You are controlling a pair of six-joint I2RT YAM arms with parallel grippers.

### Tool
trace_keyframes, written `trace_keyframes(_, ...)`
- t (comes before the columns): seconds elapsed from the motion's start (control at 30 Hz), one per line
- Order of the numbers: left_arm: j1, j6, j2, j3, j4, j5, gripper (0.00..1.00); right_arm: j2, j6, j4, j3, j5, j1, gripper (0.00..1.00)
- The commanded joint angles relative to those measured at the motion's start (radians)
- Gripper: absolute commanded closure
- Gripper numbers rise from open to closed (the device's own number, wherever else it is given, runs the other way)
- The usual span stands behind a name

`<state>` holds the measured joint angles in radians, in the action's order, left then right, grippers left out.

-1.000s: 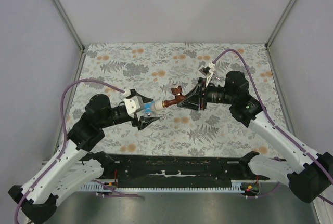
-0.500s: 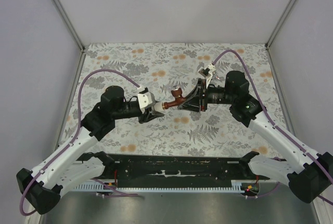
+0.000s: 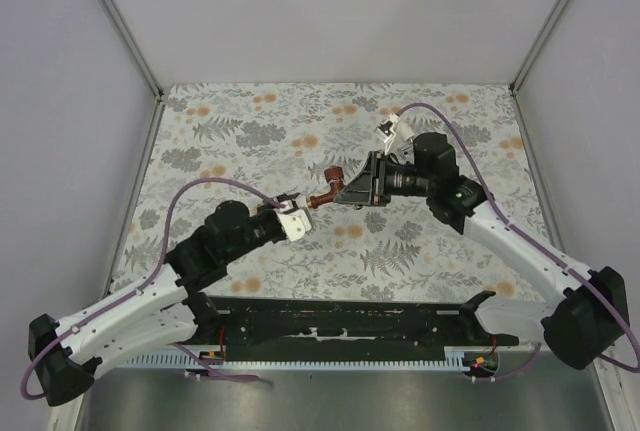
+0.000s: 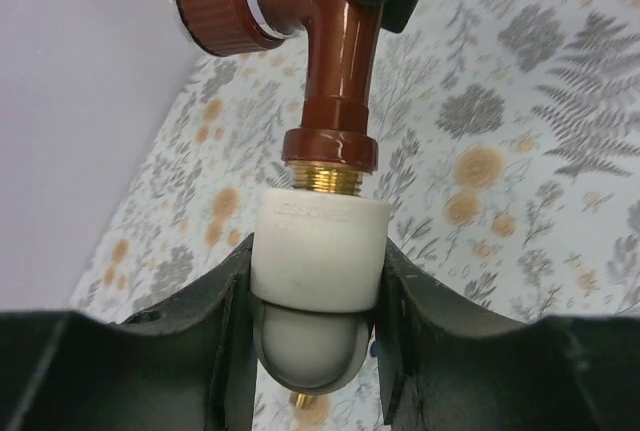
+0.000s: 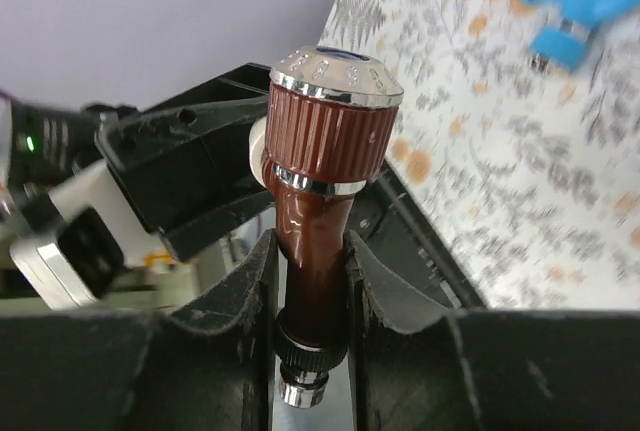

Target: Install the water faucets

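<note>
The reddish-brown faucet [image 3: 327, 187] hangs in the air between both grippers over the middle of the table. My right gripper [image 3: 343, 191] is shut on its body [image 5: 318, 201], with the round knob [image 5: 335, 86] above the fingers. My left gripper [image 3: 300, 213] is shut on a small white pipe fitting [image 4: 318, 251]. The faucet [image 4: 340, 41] has its brass thread [image 4: 325, 179] entering the top of the fitting. A blue faucet [image 5: 578, 13] lies on the table in the right wrist view. The white-silver faucet is partly in view behind my right gripper.
The floral tablecloth [image 3: 250, 121] covers the table, and grey walls close in three sides. A black rail [image 3: 330, 326] runs along the near edge between the arm bases. Purple cables loop over both arms.
The left arm has swung lower and nearer, turning its wrist and closing on the fitting. The right gripper has moved slightly down with the faucet.
</note>
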<state>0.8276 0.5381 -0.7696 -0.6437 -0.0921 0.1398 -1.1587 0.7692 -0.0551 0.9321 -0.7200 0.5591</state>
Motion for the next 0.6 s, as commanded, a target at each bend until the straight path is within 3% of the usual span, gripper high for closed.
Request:
trace_keyframes(0.0, 0.129, 0.281, 0.044, 0.093, 0.213, -0.379, 0.98, -0.103, 0.315, -0.071, 0.05, 0.07, -0.004, 1.0)
trace_keyframes(0.13, 0.157, 0.284, 0.052, 0.127, 0.252, -0.396, 0.98, -0.139, 0.325, -0.086, 0.062, 0.056, -0.005, 0.97)
trace_keyframes(0.23, 0.156, 0.202, 0.07, 0.13, 0.252, -0.358, 0.98, -0.09, 0.241, -0.094, 0.089, 0.105, -0.007, 0.79)
trace_keyframes(0.33, 0.153, 0.136, 0.076, 0.128, 0.235, -0.33, 0.98, -0.024, 0.09, -0.104, 0.119, 0.145, -0.013, 0.53)
trace_keyframes(0.43, 0.133, 0.056, 0.088, 0.119, 0.229, -0.284, 0.98, 0.045, -0.115, -0.103, 0.122, 0.148, -0.037, 0.34)
trace_keyframes(0.57, 0.044, -0.05, 0.125, 0.115, 0.23, -0.145, 0.98, 0.164, -0.399, -0.104, 0.084, 0.146, -0.054, 0.17)
